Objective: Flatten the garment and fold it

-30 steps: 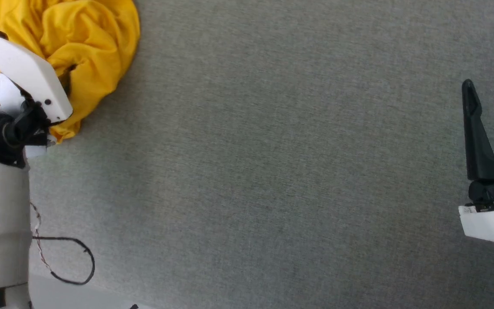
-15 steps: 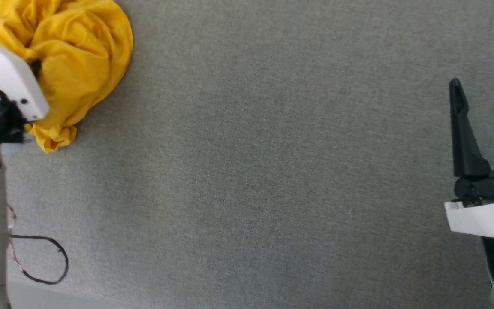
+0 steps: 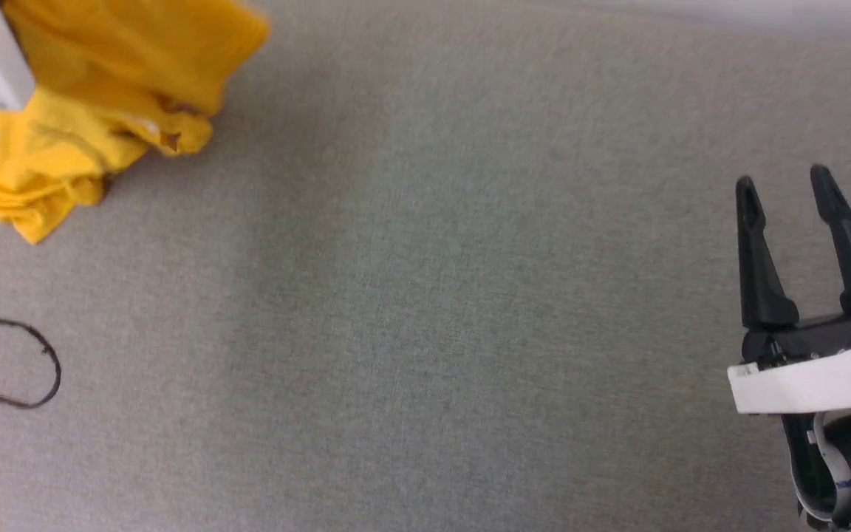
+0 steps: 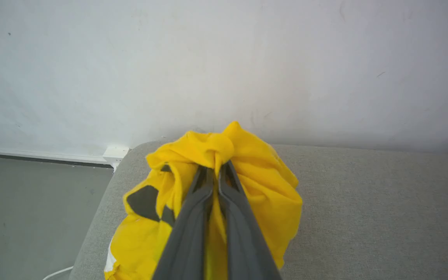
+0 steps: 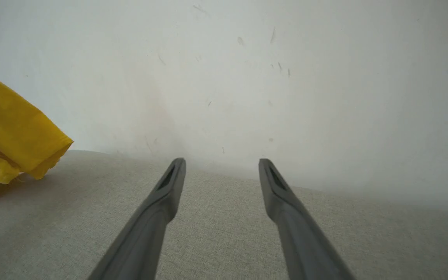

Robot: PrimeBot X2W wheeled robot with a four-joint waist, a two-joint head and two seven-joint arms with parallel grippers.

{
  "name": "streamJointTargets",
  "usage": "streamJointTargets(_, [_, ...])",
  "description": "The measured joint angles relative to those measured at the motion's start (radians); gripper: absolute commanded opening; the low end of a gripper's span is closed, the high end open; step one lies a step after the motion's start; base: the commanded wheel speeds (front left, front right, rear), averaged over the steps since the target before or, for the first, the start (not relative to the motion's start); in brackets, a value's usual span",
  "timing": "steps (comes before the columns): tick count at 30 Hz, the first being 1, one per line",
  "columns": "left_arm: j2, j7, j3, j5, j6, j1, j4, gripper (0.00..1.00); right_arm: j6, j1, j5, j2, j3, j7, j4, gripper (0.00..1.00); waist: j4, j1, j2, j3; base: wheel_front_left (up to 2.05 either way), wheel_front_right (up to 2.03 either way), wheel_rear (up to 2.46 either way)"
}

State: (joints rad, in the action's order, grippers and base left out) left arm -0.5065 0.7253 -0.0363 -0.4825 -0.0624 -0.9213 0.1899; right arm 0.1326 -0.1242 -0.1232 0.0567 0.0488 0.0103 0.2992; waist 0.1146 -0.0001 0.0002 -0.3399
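The left jaws are pressed together on a fold of the yellow shirt point(image 4: 265, 186), bunched near the left edge of the grey surface point(image 3: 425, 295); the right jaws stand spread and empty, well apart. The pinch likely takes several layers, so the shirt may lift as a wad or slide off that edge

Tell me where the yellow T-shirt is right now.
The garment is bunched at the head view's upper left, near a corner of the grey surface, clamped in the left pincer.
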Motion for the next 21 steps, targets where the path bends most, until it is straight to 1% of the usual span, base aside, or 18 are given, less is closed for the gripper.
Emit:
streamJointTargets(3, [0.002, 0.022, -0.028, -0.004, -0.016, -0.044, -0.029, 0.00, 0.000, 0.017, -0.011, -0.002, 0.013, 0.020, -0.029, 1.00, -0.013, -0.0001, 0.0000, 0.050, 0.00, 0.00, 0.00])
streamJointTargets(5, [0.006, 0.038, -0.050, -0.012, -0.026, -0.077, -0.050, 0.00, 0.000, 0.028, -0.038, -0.002, 0.019, 0.035, -0.044, 1.00, -0.022, -0.0001, 0.0000, 0.081, 0.00, 0.00, 0.00])
streamJointTargets(7, [0.021, 0.052, -0.075, -0.025, -0.034, -0.110, -0.066, 0.00, 0.000, 0.039, -0.055, -0.003, 0.028, 0.046, -0.059, 1.00, -0.033, -0.0001, 0.0000, 0.112, 0.00, 0.00, 0.00])
streamJointTargets(14, [0.128, 0.058, -0.162, -0.082, -0.048, -0.204, -0.092, 0.00, 0.000, 0.069, -0.079, -0.003, 0.078, 0.074, -0.099, 1.00, -0.079, -0.0003, 0.0000, 0.205, 0.00, 0.00, 0.00])
streamJointTargets(18, [0.194, 0.058, -0.227, -0.097, -0.052, -0.217, -0.121, 0.00, 0.000, 0.071, -0.079, -0.004, 0.117, 0.083, -0.103, 1.00, -0.120, -0.0001, 0.0001, 0.235, 0.00, 0.00, 0.00])
streamJointTargets(21, [0.238, 0.059, -0.286, -0.097, -0.053, -0.212, -0.147, 0.00, 0.000, 0.072, -0.079, -0.003, 0.164, 0.089, -0.096, 1.00, -0.152, -0.0001, 0.0000, 0.250, 0.00, 0.00, 0.00])
